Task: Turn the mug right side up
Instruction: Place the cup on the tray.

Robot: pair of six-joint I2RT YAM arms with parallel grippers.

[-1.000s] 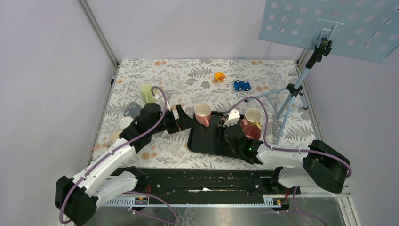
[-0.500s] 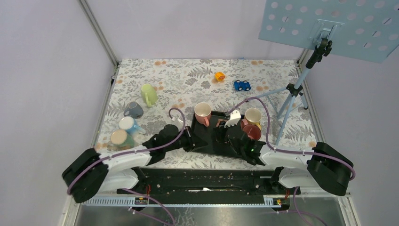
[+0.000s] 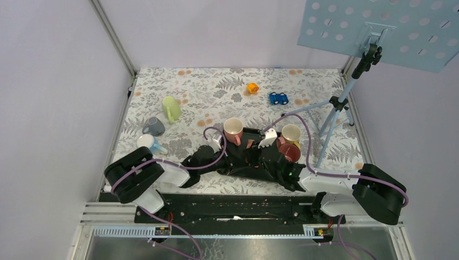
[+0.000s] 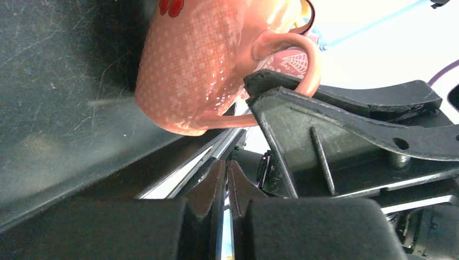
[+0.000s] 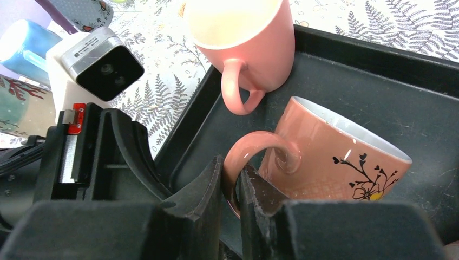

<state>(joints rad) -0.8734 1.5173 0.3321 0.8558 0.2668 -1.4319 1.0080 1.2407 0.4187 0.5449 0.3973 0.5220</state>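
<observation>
A salmon mug with a dark flower print hangs tilted over the black tray, its white-lined mouth facing up and away. My right gripper is shut on the mug's handle, one finger through the loop. From the left wrist view the same mug shows from the side, its base just above the tray floor. My left gripper sits low at the tray's left rim, shut, with only a thin slit between its fingers and nothing in it.
A pink mug stands upright in the tray's far left corner. Yellow and maroon mugs sit at its right end. Green, grey and blue mugs lie left. A tripod stands right.
My left arm swung away from the mugs on the left, came in to the tray's left rim, and its jaws went from open to shut. The right gripper kept its hold.
</observation>
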